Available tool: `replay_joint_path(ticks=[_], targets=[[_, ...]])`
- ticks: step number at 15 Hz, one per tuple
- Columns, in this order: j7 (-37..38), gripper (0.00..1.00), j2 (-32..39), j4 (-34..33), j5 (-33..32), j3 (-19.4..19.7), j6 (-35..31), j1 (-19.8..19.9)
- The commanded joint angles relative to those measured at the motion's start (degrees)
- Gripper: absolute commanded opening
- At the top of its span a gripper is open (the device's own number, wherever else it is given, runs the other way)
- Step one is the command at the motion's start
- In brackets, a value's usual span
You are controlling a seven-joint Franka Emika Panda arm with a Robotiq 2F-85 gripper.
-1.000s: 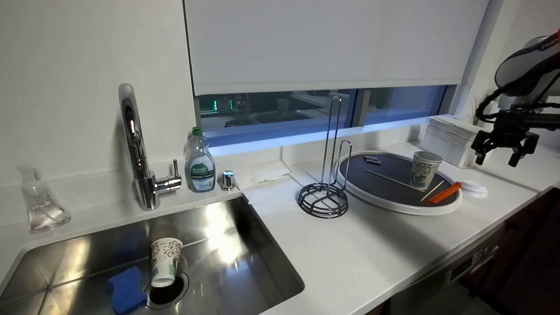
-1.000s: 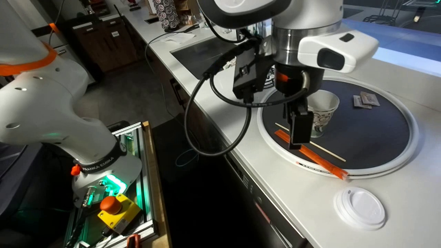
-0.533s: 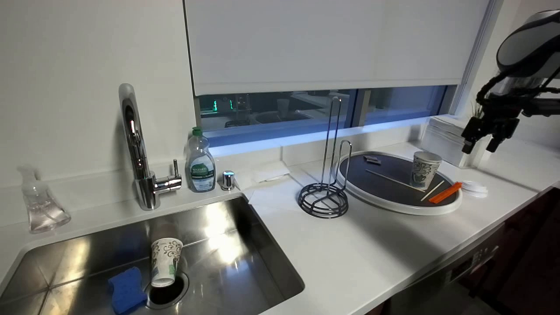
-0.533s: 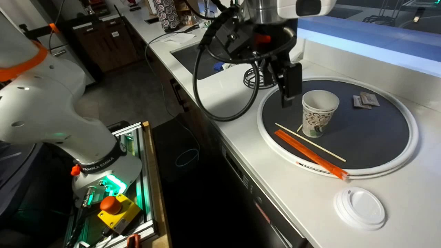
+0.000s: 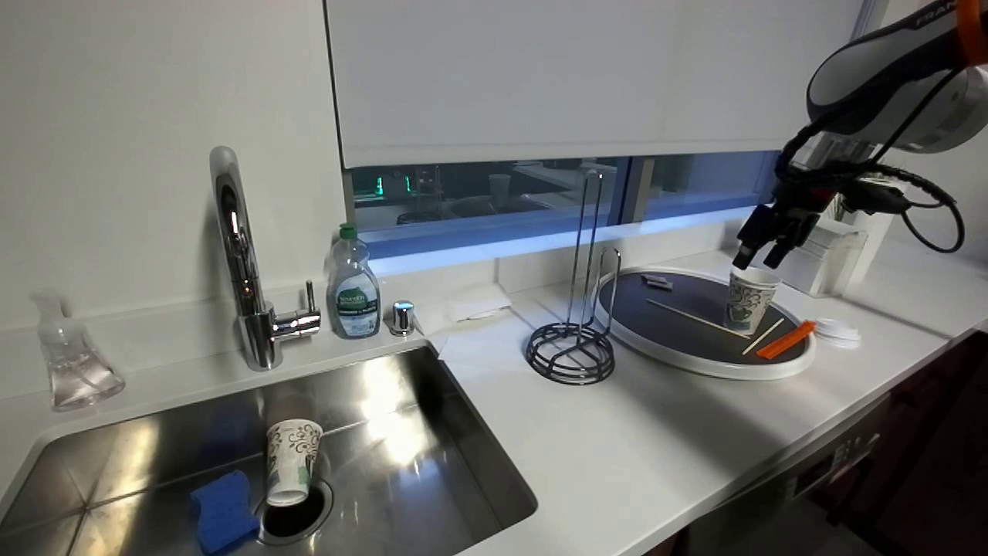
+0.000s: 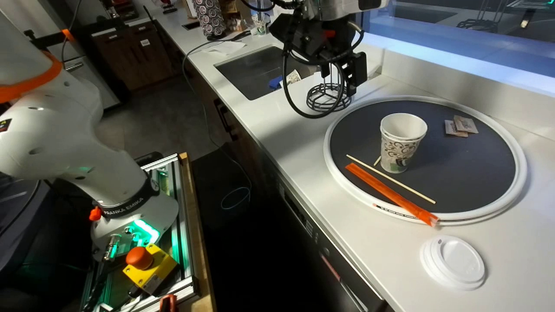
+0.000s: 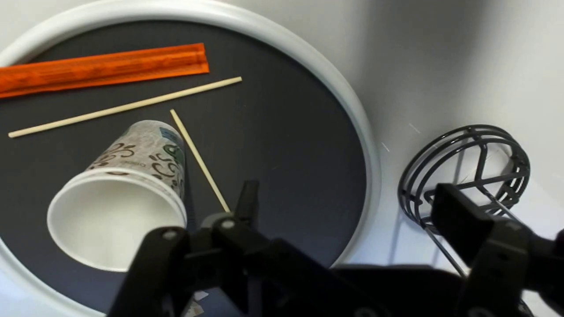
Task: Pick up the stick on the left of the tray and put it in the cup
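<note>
One wooden stir stick (image 7: 199, 160), presumably our target, lies on the round tray (image 6: 468, 169), mostly left of the upright paper cup (image 5: 749, 307) in an exterior view. Our gripper (image 7: 350, 198) stands spread, holding nothing. We judge the step as pre-grasp alignment; next, we should lower it astride the stick.

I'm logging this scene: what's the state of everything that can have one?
Black robot gripper: open, empty
White patterned paper cup on round grey tray: upright, unlidded
Similar paper cup in metal sink: on its side
Two thin pale wooden sticks: lying loose
Long flat orange packet: seal unclear
Round white plastic lids: stacked
Tall chrome faucet: no water visible
Pale window blind: partly lowered
</note>
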State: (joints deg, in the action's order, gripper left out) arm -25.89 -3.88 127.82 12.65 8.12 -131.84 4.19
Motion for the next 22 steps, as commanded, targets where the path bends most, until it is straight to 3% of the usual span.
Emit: replay_joint_path(ticks=[1, 6, 12, 16, 22], targets=[[-0.08, 1.0, 0.19, -0.17, 0.05, -0.26, 0.09, 0.35], [-0.22, 1.0, 1.06, -0.6, -0.45, -0.3, -1.09, 0.24], [-1.61, 1.0, 10.95, -5.6, -8.57, -3.42, -8.58, -0.77], [-1.45, 1.0, 18.17, -11.21, -15.93, -5.13, -10.39, -0.59], [-2.37, 1.0, 27.32, -22.49, -21.14, -5.9, -6.84, 0.28]])
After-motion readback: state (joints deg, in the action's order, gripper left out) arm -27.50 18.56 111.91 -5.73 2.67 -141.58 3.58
